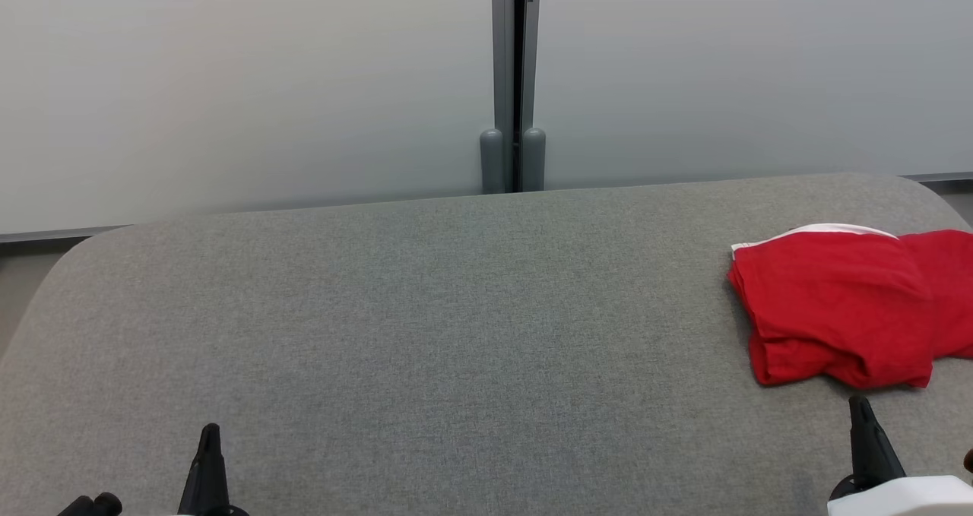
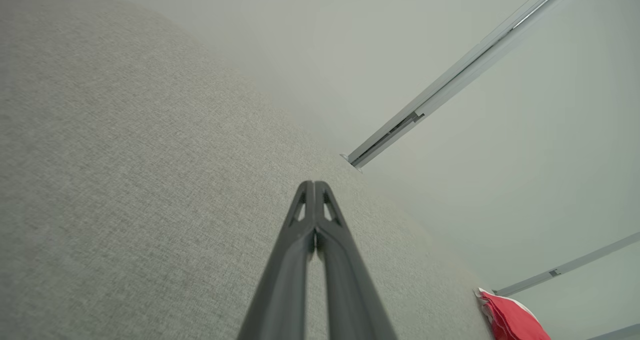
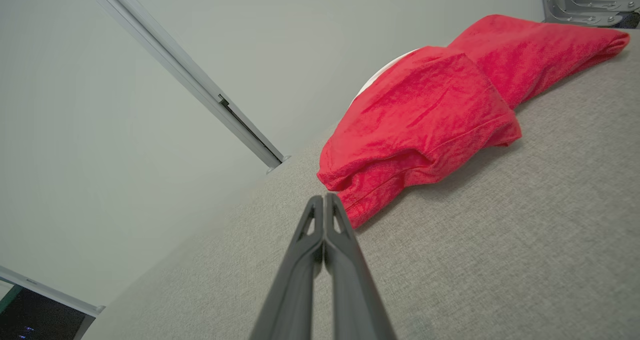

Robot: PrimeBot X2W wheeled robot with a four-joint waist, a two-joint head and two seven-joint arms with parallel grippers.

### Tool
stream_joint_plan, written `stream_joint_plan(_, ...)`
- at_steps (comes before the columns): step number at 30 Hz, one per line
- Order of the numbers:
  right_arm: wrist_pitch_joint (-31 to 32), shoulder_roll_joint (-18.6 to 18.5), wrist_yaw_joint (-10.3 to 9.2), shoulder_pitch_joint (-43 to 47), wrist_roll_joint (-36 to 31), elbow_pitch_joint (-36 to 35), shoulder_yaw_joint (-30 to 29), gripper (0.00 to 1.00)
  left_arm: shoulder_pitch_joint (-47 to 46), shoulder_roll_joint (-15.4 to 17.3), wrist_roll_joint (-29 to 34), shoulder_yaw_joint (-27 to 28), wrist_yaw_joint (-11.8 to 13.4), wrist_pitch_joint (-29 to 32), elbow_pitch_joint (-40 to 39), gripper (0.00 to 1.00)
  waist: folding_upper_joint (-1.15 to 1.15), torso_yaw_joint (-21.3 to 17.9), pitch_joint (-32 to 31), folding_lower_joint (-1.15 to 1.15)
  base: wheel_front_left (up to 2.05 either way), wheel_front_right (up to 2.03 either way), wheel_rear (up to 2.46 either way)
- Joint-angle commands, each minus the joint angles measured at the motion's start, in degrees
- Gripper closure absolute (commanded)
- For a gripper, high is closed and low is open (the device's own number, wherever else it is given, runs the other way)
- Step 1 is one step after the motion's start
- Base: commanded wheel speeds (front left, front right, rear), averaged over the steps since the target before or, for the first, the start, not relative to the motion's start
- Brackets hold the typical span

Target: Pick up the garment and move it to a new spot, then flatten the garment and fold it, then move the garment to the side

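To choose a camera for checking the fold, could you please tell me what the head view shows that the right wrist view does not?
Head view, not the wrist view: the left gripper, shut, and two grey posts at the wall. Wrist view, not the head view: a metal bracket beyond the garment, and the garment's far end. Both: the red garment on the grey table, with the right gripper shut just short of it.
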Motion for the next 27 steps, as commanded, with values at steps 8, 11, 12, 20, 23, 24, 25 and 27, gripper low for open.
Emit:
stream_joint_plan(8,1.7,-0.3,0.01,-2.3,7.0,-0.6,-0.5,1.0,-3.1,0.6,-6.1,0.6,-0.8,1.5,-0.4,1.0,0.0,0.1,0.3,0.0,0.0,0.0,0.0)
stream_joint_plan(11,2.3,-0.2,0.01,-2.7,9.3,-0.6,-0.5,1.0,-3.7,0.6,-8.2,0.7,-0.9,2.0,-0.3,1.0,0.0,0.1,0.5,0.0,0.0,0.0,0.0)
stream_joint_plan(12,2.4,-0.2,0.01,-2.8,10.1,-0.6,-0.6,1.0,-3.8,0.6,-8.8,0.7,-1.0,2.2,-0.3,1.0,0.0,0.1,0.5,0.0,0.0,0.0,0.0)
stream_joint_plan(20,3.9,-0.1,0.01,-3.8,15.8,-0.5,-0.8,1.0,-5.1,0.7,-13.8,1.0,-1.4,3.6,0.0,1.0,0.0,0.2,0.8,0.0,0.0,0.0,0.0)
stream_joint_plan(23,4.3,-0.1,0.01,-4.1,17.8,-0.5,-0.8,1.0,-5.7,0.7,-15.7,1.1,-1.5,4.1,0.0,1.0,0.0,0.3,1.0,0.0,0.0,0.0,0.0)
stream_joint_plan(24,4.5,-0.1,0.01,-4.2,18.5,-0.5,-0.8,1.0,-5.8,0.7,-16.2,1.1,-1.6,4.3,0.1,1.0,0.0,0.3,1.0,0.0,0.0,0.0,0.0)
stream_joint_plan(25,4.7,-0.1,0.01,-4.3,19.2,-0.5,-0.9,1.0,-6.0,0.7,-16.8,1.2,-1.6,4.5,0.1,1.0,0.0,0.3,1.1,0.0,0.0,0.0,0.0)
stream_joint_plan(27,5.0,-0.1,0.01,-4.5,20.4,-0.5,-0.9,1.0,-6.2,0.7,-17.9,1.2,-1.7,4.8,0.2,1.0,0.0,0.3,1.1,0.0,0.0,0.0,0.0)
